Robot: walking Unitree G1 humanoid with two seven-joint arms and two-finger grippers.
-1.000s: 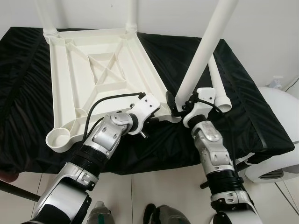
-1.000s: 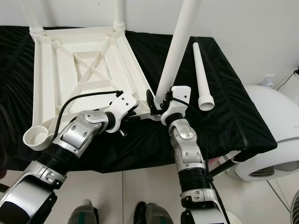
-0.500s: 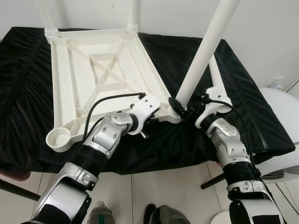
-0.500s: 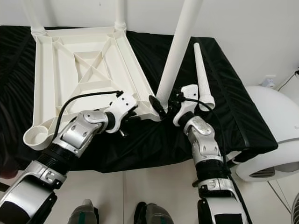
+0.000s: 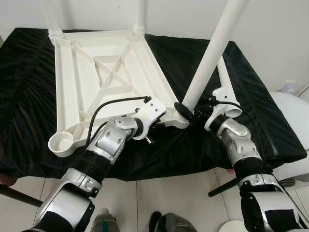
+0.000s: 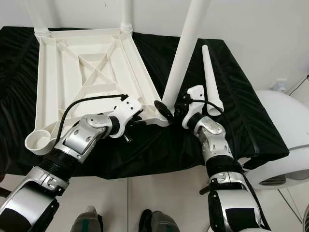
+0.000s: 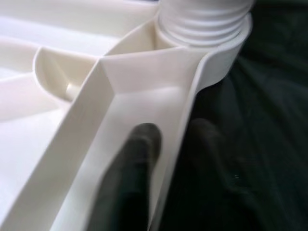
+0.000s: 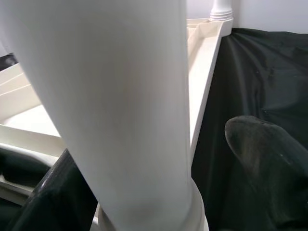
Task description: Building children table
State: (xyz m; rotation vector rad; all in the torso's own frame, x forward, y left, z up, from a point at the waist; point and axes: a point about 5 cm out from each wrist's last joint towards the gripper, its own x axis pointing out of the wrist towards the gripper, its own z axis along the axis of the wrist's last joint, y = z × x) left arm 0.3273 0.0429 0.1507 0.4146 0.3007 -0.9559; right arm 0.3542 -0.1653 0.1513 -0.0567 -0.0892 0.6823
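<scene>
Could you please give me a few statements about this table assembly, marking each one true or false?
1. The white tabletop lies upside down on the black cloth. True.
2. The left gripper pinches the tabletop's rim, one finger on each side. True.
3. The near left corner socket already holds a leg. False: it is empty.
4. A loose white leg lies on the cloth on the robot's right. True.
5. The right gripper is far from the leg standing at the near right corner. False: its fingers sit on either side of that leg's base.
6. Both far corners lack legs. False: each has one standing in it.
</scene>
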